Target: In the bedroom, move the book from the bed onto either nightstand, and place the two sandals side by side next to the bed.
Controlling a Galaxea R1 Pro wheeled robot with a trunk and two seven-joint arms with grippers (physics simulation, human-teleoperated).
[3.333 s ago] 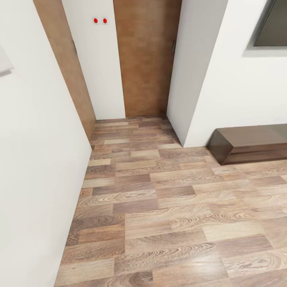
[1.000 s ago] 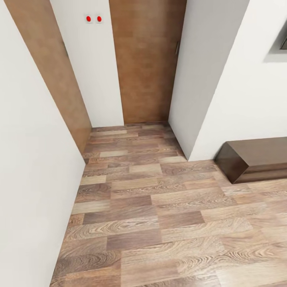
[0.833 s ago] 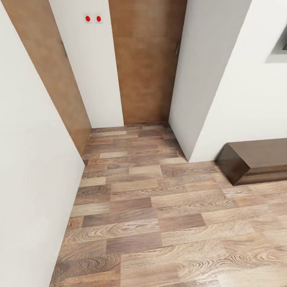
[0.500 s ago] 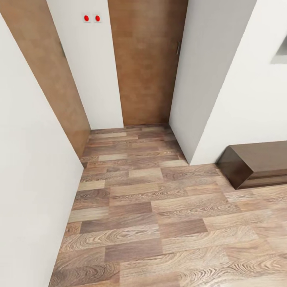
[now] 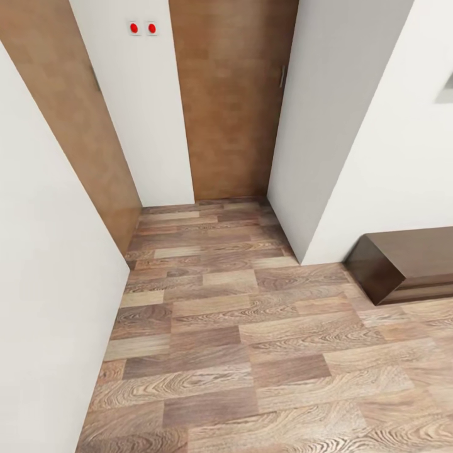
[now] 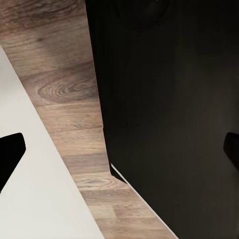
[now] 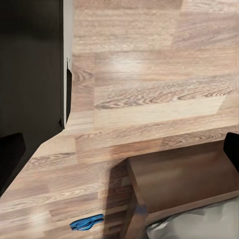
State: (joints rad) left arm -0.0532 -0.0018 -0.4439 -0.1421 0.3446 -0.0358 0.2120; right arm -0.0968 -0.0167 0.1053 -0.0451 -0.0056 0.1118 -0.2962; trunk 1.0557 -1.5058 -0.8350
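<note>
Floor (image 5: 251, 352): brown wood planks with swirled grain; open in the foreground, narrowing to a short passage ahead.
Walls (image 5: 56, 327): plain white; 1 runs close along the left, and a corner (image 5: 301, 261) juts in from the right.
Doors: 2 flat brown wooden panels, 1 at the passage end (image 5: 229, 100), 1 on its left side (image 5: 75, 119).
Switches (image 5: 142, 27): 2 red dots on a white plate between the doors.
Cabinet (image 5: 409, 264): long, low, dark brown box against the right wall.
Sandal (image 7: 87, 222): 1 bright blue flip-flop, flat on the floor just beside the bed.
Bed (image 7: 184, 181): brown wooden frame corner, off-white mattress (image 7: 199, 224) at the edge.
Left gripper (image 6: 119, 154): dark fingertips spread wide, nothing between.
Right gripper (image 7: 119, 152): fingertips likewise spread, holding nothing.
</note>
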